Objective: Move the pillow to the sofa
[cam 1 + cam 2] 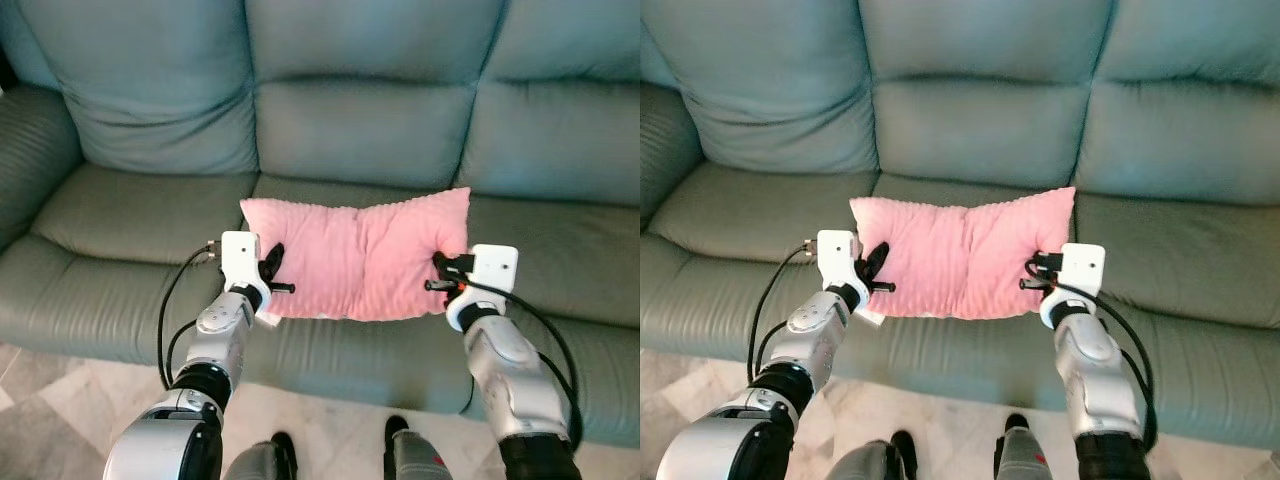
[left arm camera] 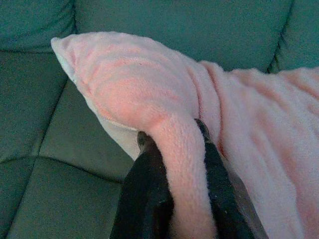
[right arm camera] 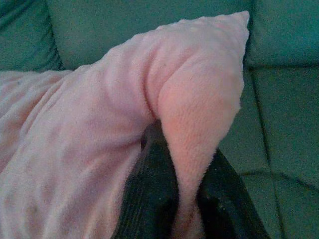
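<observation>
- Plainly, the left gripper (image 1: 272, 272) was clamped on the pillow (image 1: 358, 256), its two black fingers (image 2: 149, 199) squeezing a fold of pink plush at the pillow's left edge.
- The right gripper (image 1: 440, 272) was closed the same way on the opposite edge, a ridge of fabric pinched between its fingers (image 3: 154, 199).
- Holding both short ends at once kept the soft pillow stretched flat between the arms rather than drooping from one corner; it still sagged and creased a little in the middle.
- The pillow was spread over the front part of the sofa's (image 1: 140, 220) middle seat cushion (image 1: 300, 190), its far edge towards the backrest (image 1: 360, 120). Whether it already rested on the leather or hung just above it could not be told.
- Judged from this, the carrying looked nearly done: what remained was to settle the pillow on the seat and let go with both grippers.
- The robot stood right against the sofa front, with pale tiled floor (image 1: 40, 400) below.
</observation>
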Robot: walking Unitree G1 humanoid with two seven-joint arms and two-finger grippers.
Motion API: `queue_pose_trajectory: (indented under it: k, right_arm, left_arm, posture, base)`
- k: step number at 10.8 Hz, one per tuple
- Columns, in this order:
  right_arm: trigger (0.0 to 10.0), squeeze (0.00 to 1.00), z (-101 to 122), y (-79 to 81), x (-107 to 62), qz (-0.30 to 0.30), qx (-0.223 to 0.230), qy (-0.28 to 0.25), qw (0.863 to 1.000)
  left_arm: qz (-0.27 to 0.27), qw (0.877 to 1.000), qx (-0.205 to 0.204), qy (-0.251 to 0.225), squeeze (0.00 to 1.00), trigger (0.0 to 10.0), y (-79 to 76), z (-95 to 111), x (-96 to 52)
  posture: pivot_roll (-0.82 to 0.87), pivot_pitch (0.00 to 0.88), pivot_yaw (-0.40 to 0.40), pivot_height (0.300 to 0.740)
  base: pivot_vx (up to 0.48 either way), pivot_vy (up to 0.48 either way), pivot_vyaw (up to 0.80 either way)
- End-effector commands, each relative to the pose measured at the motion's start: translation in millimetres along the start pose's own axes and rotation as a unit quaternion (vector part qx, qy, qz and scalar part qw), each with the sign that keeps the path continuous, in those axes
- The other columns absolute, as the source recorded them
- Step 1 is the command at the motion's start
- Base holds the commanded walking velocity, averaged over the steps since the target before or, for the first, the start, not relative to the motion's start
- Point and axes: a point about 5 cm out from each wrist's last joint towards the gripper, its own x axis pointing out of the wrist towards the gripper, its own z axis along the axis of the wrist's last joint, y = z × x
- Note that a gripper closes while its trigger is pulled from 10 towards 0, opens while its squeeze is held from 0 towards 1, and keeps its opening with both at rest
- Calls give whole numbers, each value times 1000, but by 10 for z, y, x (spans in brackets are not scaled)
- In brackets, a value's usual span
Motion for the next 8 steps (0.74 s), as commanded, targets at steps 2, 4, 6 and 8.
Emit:
queue_pose_trajectory:
  k: [2,4,6,8]
  right_arm:
    - [10000,0,-40,-1,27,-7,15,2,1000]
    - [10000,0,-26,-22,87,-11,4,-5,1000]
    - [10000,0,14,-109,199,-26,27,-22,999]
    - [10000,180,-15,-121,228,-20,36,-17,999]
  left_arm:
    - [-9,999,15,-36,0,10000,-102,174,86]
    - [-8,999,8,-37,0,10000,-140,227,136]
    - [15,999,18,-45,0,10000,-193,361,220]
    - [27,998,21,-48,490,10000,-192,374,227]
  posture:
    - [-235,357,94,740]
    - [-233,371,90,740]
    - [-225,392,86,740]
    - [-227,404,77,740]
  base:
    - [0,0,0]
    - [0,0,0]
    - [0,0,0]
    - [0,0,0]
